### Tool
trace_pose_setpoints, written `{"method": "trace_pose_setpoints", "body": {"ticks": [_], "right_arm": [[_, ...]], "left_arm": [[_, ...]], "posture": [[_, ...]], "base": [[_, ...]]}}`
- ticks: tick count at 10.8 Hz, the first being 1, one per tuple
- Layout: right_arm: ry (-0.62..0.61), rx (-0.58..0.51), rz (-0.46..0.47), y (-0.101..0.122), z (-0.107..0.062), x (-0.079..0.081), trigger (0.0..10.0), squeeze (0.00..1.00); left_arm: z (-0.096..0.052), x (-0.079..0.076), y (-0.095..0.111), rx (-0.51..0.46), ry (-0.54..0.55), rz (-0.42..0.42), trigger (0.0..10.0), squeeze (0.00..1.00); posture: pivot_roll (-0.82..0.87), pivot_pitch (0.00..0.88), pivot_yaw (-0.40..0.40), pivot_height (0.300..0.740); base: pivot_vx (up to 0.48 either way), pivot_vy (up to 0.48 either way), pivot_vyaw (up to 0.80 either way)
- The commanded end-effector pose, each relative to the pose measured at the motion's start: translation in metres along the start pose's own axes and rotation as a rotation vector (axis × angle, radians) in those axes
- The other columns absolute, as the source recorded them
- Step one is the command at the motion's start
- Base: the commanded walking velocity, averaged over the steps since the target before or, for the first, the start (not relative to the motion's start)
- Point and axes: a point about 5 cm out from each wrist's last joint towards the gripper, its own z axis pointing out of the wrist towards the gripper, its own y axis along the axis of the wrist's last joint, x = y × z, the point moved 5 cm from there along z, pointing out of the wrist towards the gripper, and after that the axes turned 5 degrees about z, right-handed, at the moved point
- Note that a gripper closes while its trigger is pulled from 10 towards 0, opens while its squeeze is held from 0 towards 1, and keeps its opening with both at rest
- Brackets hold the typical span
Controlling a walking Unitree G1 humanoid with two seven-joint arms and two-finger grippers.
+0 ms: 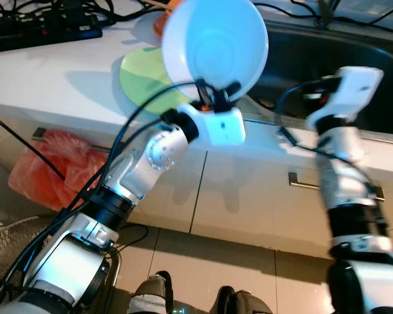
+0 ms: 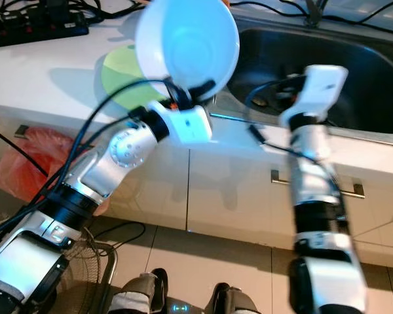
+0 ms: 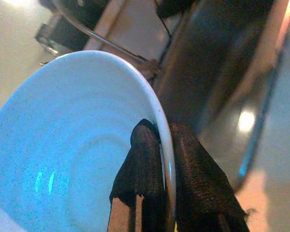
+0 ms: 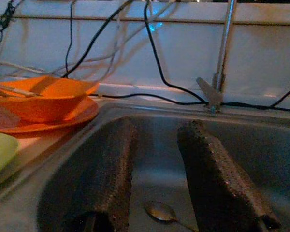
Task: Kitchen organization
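Left gripper (image 1: pixel 216 97) clamped on rim of pale blue bowl (image 1: pixel 213 42), one finger (image 3: pixel 144 164) inside, one outside. Bowl held tilted in the air above white counter (image 1: pixel 52 78), at the sink's (image 2: pixel 354 72) 9 o'clock edge. Green plate (image 1: pixel 141 82) flat on counter under the bowl. Right gripper (image 4: pixel 157 179) fingers spread, holding nothing, over the basin; spoon (image 4: pixel 162 211) on sink bottom. Orange bowl (image 4: pixel 46 99) on orange plate (image 4: pixel 63 121) at basin's 10 o'clock.
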Motion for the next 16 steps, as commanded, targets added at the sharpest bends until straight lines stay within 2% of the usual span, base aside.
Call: {"method": "trace_pose_setpoints", "body": {"ticks": [1, 3, 4, 5, 6, 7, 9, 10, 12, 13, 16], "right_arm": [[0.018, 0.008, 0.004, 0.009, 0.003, -0.004, 10.0, 0.00], [0.041, 0.004, -0.036, 0.022, 0.004, -0.009, 10.0, 0.00], [0.064, 0.044, 0.044, 0.023, 0.004, -0.006, 10.0, 0.00], [0.150, 0.128, 0.075, 0.016, 0.003, 0.012, 10.0, 0.00], [0.197, 0.186, 0.160, 0.012, 0.001, 0.026, 10.0, 0.00], [0.230, 0.200, 0.221, 0.013, 0.000, 0.035, 10.0, 0.00], [0.277, 0.210, 0.250, 0.016, -0.001, 0.047, 10.0, 0.00], [0.280, 0.225, 0.259, 0.018, -0.002, 0.047, 10.0, 0.00], [0.243, 0.192, 0.292, 0.035, 0.001, 0.038, 10.0, 0.00], [0.261, 0.173, 0.333, 0.043, 0.001, 0.041, 10.0, 0.00], [0.282, 0.142, 0.355, 0.056, 0.000, 0.044, 10.0, 0.00]], "left_arm": [[0.006, 0.002, 0.010, -0.046, -0.003, 0.057, 10.0, 0.00], [0.008, -0.004, 0.011, -0.047, -0.019, 0.071, 10.0, 0.00], [0.009, -0.007, 0.010, -0.044, -0.027, 0.085, 10.0, 0.00], [0.010, -0.011, 0.008, -0.041, -0.041, 0.104, 10.0, 0.00], [0.013, -0.013, 0.009, -0.043, -0.043, 0.106, 10.0, 0.00], [0.014, -0.014, 0.010, -0.045, -0.047, 0.109, 10.0, 0.00], [0.016, -0.015, 0.012, -0.047, -0.044, 0.107, 10.0, 0.00], [0.017, -0.015, 0.012, -0.048, -0.042, 0.109, 10.0, 0.00], [0.017, -0.015, 0.010, -0.043, -0.040, 0.107, 10.0, 0.00], [0.018, -0.016, 0.011, -0.042, -0.042, 0.108, 10.0, 0.00], [0.020, -0.016, 0.011, -0.041, -0.041, 0.105, 10.0, 0.00]], "posture": [[0.16, 0.149, -0.042, 0.740], [0.15, 0.155, -0.041, 0.740], [0.15, 0.159, -0.041, 0.740], [0.15, 0.160, -0.041, 0.740], [0.15, 0.162, -0.042, 0.740], [0.15, 0.163, -0.044, 0.740], [0.15, 0.164, -0.047, 0.740], [0.15, 0.165, -0.048, 0.740], [0.15, 0.168, -0.047, 0.740], [0.15, 0.168, -0.045, 0.740], [0.14, 0.168, -0.045, 0.740]], "base": [[0.000, 0.000, 0.00], [0.000, 0.000, 0.00], [0.000, 0.000, 0.00], [0.000, 0.000, 0.00], [0.000, 0.000, 0.00], [0.000, 0.000, 0.00], [0.000, 0.000, 0.00], [0.000, 0.000, 0.00], [0.000, 0.000, 0.00], [0.000, 0.000, 0.00], [0.000, 0.000, 0.00]]}}
